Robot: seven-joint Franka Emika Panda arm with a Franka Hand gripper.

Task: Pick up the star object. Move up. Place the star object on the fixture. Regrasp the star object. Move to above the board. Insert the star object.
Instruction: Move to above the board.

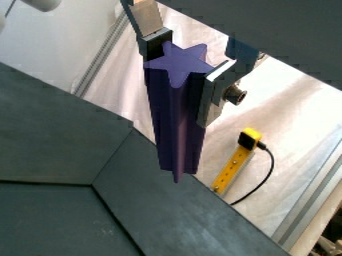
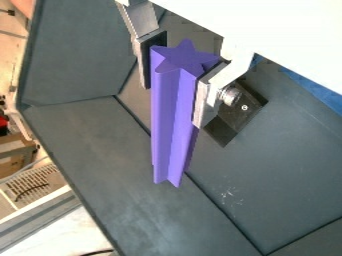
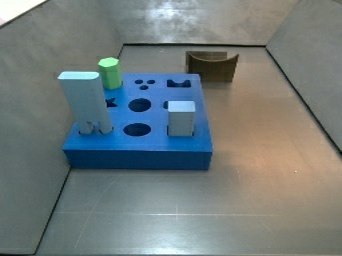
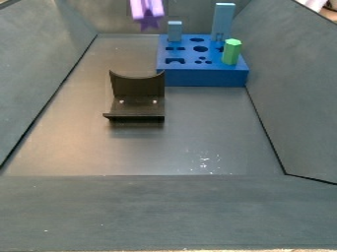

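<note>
hand (image 1: 185, 68) clamped on star object (image 1: 177, 115) near its top, prism held tilted | high above floor, its lower end just visible in a side view (image 4: 148, 12) | fixture (image 4: 134, 95) empty | board (image 3: 140, 150) carries green cylinder (image 3: 110, 72)

Two close wrist views down the gripper (image 1: 185, 62); opposing elevated side views of board (image 3: 140, 152).
</note>
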